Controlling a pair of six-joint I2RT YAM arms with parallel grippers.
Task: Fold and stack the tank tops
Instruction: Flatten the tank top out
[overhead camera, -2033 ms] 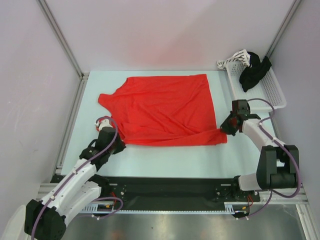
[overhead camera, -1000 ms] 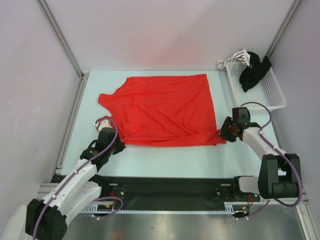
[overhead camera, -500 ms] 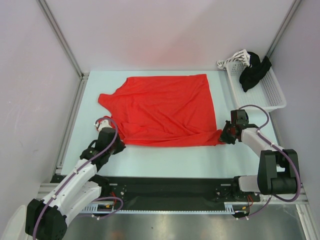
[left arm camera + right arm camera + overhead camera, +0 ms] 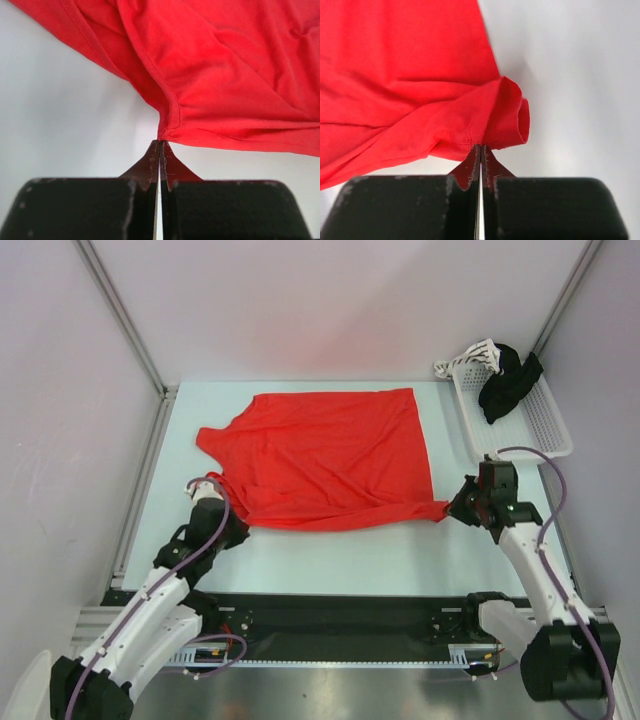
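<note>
A bright red tank top (image 4: 330, 455) lies spread over the pale table (image 4: 330, 550), wrinkled along its near edge. My left gripper (image 4: 232, 518) is shut on its near-left corner; in the left wrist view the fingertips (image 4: 160, 144) pinch the hem of the red fabric (image 4: 210, 75). My right gripper (image 4: 452, 510) is shut on the near-right corner, which is drawn out to a point. In the right wrist view the fingertips (image 4: 480, 148) clamp a bunched fold of the tank top (image 4: 405, 90).
A white mesh basket (image 4: 520, 405) stands at the back right with a black garment (image 4: 508, 380) hanging over its rim. Metal frame posts (image 4: 120, 315) rise at both back corners. A black rail (image 4: 330, 615) runs along the near table edge.
The right gripper has closed on the tank top's near-right corner and its arm has shifted slightly right, pulling that corner out. The left gripper has stayed shut on the near-left corner.
</note>
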